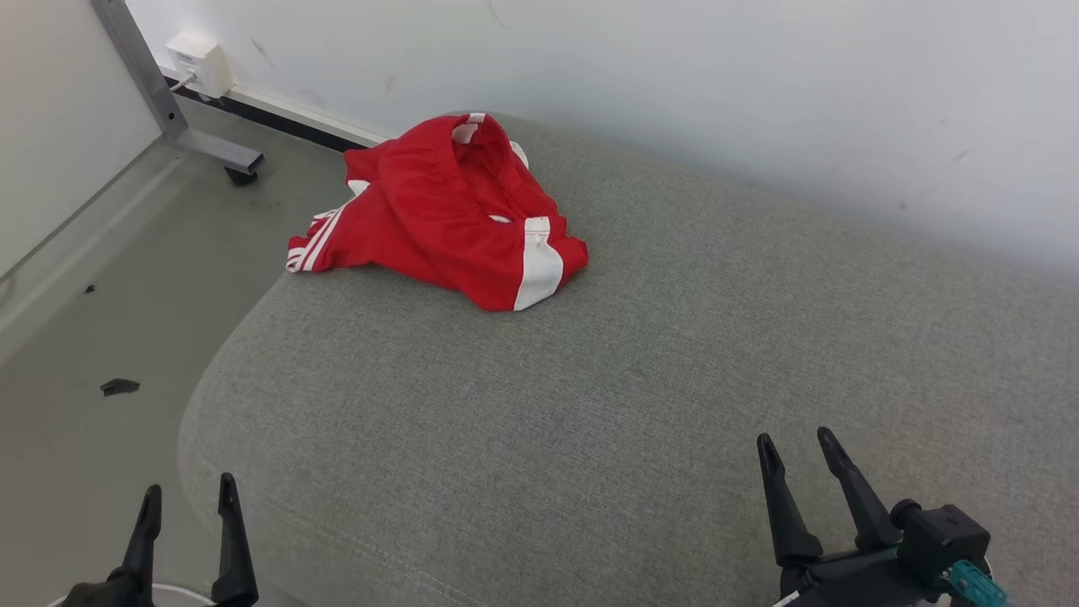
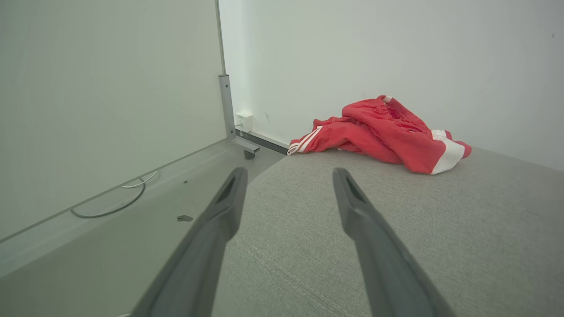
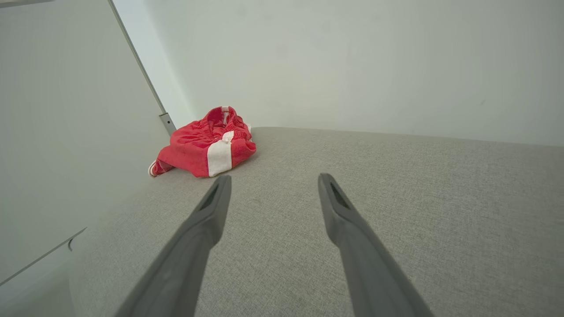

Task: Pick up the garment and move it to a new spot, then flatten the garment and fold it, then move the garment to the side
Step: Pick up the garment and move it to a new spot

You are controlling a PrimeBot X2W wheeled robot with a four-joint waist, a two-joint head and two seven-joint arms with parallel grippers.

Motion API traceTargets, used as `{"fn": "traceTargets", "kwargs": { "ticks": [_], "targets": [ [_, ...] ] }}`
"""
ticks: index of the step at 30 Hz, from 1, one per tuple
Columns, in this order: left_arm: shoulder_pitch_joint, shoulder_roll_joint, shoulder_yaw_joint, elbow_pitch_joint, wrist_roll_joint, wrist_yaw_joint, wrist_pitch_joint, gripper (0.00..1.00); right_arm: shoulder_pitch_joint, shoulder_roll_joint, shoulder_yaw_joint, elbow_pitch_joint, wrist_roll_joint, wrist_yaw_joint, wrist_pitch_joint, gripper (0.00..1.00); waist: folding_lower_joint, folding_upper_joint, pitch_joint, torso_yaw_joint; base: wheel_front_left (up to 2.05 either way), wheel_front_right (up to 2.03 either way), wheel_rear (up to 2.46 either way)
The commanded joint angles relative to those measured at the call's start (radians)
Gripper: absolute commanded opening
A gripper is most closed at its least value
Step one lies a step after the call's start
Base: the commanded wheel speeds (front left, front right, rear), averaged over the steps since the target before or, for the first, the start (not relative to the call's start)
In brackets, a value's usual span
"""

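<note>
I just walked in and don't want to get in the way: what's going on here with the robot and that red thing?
Nothing is being handled yet. A red garment with white stripes lies crumpled at the far left of a grey cushioned surface, near the wall. The left gripper and right gripper are both open and empty at the near side, well apart from the garment. Picking it up has not begun.

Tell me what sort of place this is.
Probably a bare indoor room, perhaps a test space: a grey upholstered surface holding a red garment against a plain white wall, a socket box low on it, and a metal frame leg on a caster.
</note>
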Motion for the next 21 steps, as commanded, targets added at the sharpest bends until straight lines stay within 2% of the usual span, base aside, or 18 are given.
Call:
{"fn": "traceTargets", "kwargs": {
  "ticks": [1, 5, 7, 14, 21],
  "targets": [
    [-0.008, -0.003, -0.002, 0.004, -0.007, -0.001, -0.001, 1.0, -0.001, -0.006, -0.007, -0.002, 0.006, -0.002, -0.001, 1.0, -0.0002, 0.0, -0.002, -0.002, 0.0, 0.0, 0.0],
    [-0.055, 0.004, -0.022, 0.031, -0.001, -0.019, -0.001, 1.0, 0.026, -0.002, -0.044, -0.015, -0.005, -0.002, -0.001, 1.0, -0.0002, 0.0, -0.005, -0.011, 0.0, 0.0, 0.0],
    [-0.088, 0.012, -0.023, 0.044, -0.007, -0.025, -0.001, 1.0, 0.03, 0.001, -0.052, -0.026, -0.015, -0.002, -0.001, 1.0, -0.0002, 0.0, 0.006, -0.037, 0.0, 0.0, 0.0],
    [-0.263, 0.036, -0.023, 0.061, -0.027, -0.037, -0.001, 1.0, -0.007, -0.03, -0.069, -0.057, -0.03, -0.002, -0.001, 1.0, -0.0002, 0.0, 0.102, -0.198, 0.0, 0.0, 0.0],
    [-0.529, 0.097, -0.005, 0.093, -0.056, -0.041, 0.031, 1.0, -0.068, -0.078, -0.124, -0.09, -0.027, -0.002, -0.001, 1.0, -0.0002, 0.0, 0.255, -0.383, 0.0, 0.0, 0.0]
  ]
}}
